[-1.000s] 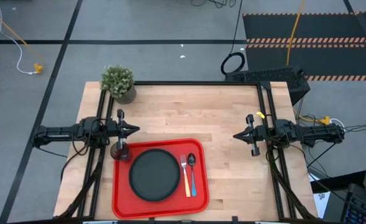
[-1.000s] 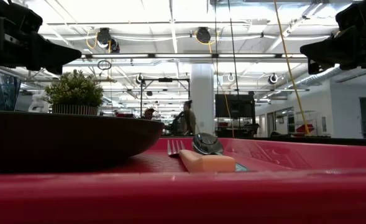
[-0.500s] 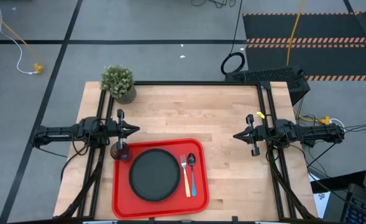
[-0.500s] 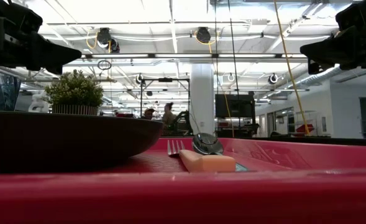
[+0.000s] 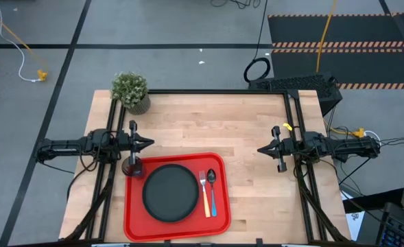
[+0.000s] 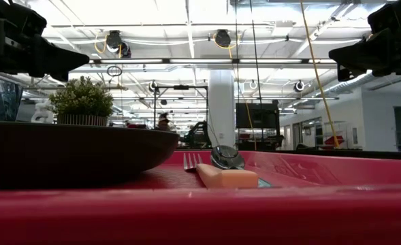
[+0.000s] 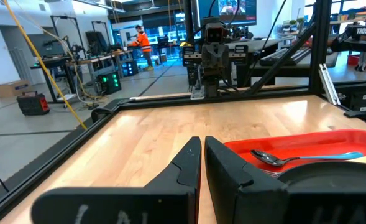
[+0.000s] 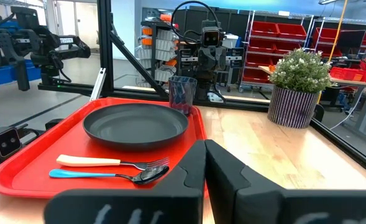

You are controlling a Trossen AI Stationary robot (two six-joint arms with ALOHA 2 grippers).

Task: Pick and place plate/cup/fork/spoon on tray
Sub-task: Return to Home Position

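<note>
Tabletop [image 5: 250, 130]: light wood, filling the middle of the high view, with black rails down both sides.

Tray [image 5: 134, 221]: red, lower centre of the high view, flat on the tabletop near its front edge.

Plate [image 5: 170, 192]: black, on the left half of the tray; in the right wrist view it sits mid-frame, empty.

Fork [image 5: 204, 192]: orange handle, on the tray just right of the plate, tines toward the upper side of the frame.

Spoon [image 5: 212, 189]: blue handle, just right of the fork and parallel to it, bowl toward the upper side of the frame.

Cup [image 5: 130, 167]: dark tumbler, upright at the tray's upper-left corner; whether it stands inside the rim or on it cannot be told. In the right wrist view the cup [image 8: 183, 94] stands behind the plate.

Plant [image 5: 131, 91]: green, in a striped pot, at the upper-left corner of the tabletop, well apart from the tray.

Left pincer [image 5: 149, 143]: left of centre in the high view, above the tabletop near the cup, clenched on nothing.

Right pincer [image 5: 260, 149]: right of centre in the high view, above bare tabletop and apart from the tray, clenched, empty.

Person [image 7: 145, 41]: orange top, far in the room, upper part of the left wrist view.
</note>
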